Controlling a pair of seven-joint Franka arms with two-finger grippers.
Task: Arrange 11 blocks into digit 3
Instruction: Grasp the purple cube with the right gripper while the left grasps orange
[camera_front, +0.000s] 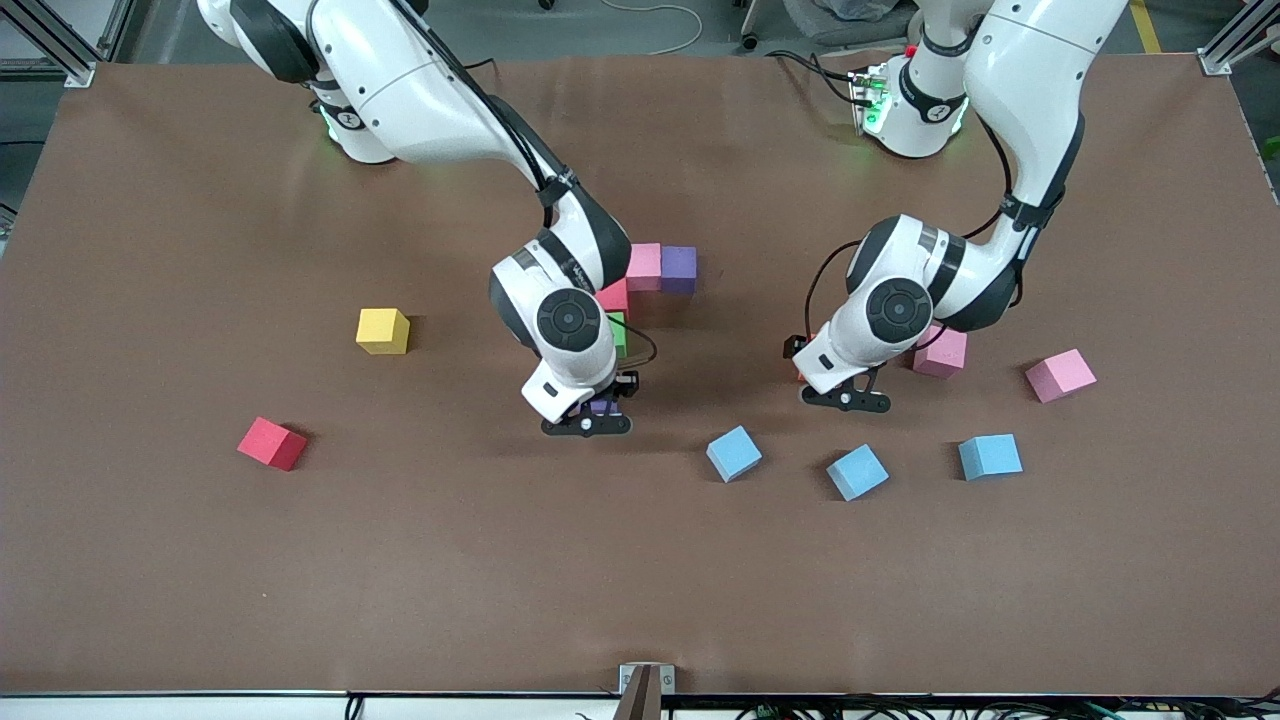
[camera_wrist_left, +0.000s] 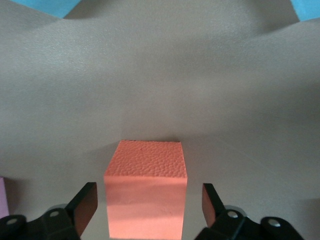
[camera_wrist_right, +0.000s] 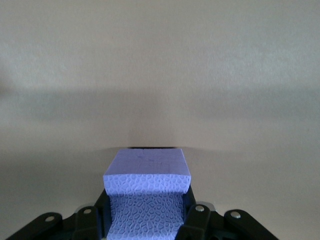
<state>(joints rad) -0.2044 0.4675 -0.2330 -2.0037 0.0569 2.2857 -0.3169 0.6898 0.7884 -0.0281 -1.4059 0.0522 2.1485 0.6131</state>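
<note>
Your right gripper (camera_wrist_right: 145, 220) squeezes a purple block (camera_wrist_right: 146, 177) hard enough to dent it, so it may spring askew on release, while your left gripper (camera_wrist_left: 148, 207), fingers apart, straddles an orange block (camera_wrist_left: 146, 192) that an off-centre closing could nudge.

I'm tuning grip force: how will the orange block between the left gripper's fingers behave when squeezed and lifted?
The orange block looks like pebbled foam, so probably light and grippy. It may dent: the purple block pinches inward in the right gripper. Flat faces make rolling unlikely.
</note>
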